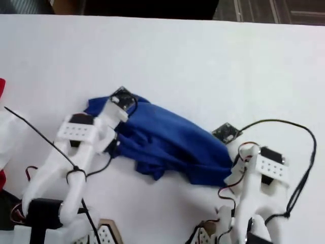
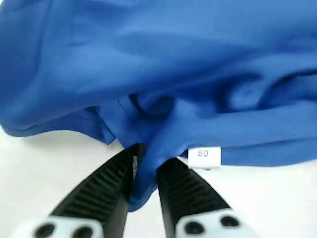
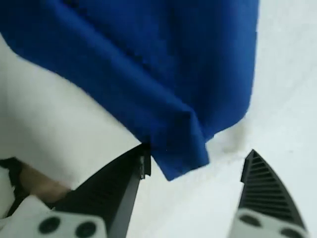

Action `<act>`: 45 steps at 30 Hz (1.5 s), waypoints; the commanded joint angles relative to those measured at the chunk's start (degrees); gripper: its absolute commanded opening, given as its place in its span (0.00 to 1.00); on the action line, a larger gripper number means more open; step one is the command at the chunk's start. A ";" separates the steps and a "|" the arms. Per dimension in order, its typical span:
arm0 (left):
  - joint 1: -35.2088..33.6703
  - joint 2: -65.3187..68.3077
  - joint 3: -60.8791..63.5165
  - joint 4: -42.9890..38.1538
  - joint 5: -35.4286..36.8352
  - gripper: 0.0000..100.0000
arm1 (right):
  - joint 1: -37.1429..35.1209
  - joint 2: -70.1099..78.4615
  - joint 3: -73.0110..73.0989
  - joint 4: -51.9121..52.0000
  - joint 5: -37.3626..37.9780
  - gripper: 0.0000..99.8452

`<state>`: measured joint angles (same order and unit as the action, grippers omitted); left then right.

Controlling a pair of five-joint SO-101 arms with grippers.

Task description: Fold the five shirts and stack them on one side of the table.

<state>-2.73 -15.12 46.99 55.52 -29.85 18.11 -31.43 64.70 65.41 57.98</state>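
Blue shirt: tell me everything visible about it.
The blue shirt is plain soft cloth, bunched and wrinkled, lying unfolded across the white table. A small white tag sits at one hem. The left gripper pinches a fold at one end; the right gripper stands open at a corner of the other end.

Light: bright, even, from overhead; my tabletop (image 1: 203,56) reads near-white across its span, palest toward the far edge. Shadows: soft, shallow; a thin grey band under the blue shirt (image 1: 167,140) along its near hem, fainter ones beside my left arm (image 1: 76,137) and right arm (image 1: 264,173). Glare: mild sheen on the arms' white plastic; my black jaws read matte. Room beyond the tabletop's far edge: dim.
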 commanded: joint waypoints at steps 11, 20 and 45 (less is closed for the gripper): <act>-4.40 -2.55 -3.65 -1.93 2.55 0.02 | -6.20 13.05 -19.16 3.74 -9.85 0.30; -4.31 -2.55 -3.65 -1.85 2.37 0.02 | -2.59 9.80 -23.30 9.19 -8.26 0.30; -4.57 -2.46 -3.65 -1.67 2.29 0.02 | -7.78 9.19 0.00 -0.22 1.23 0.30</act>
<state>-6.77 -15.12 45.41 54.37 -26.95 6.51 -21.85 63.38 62.42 55.87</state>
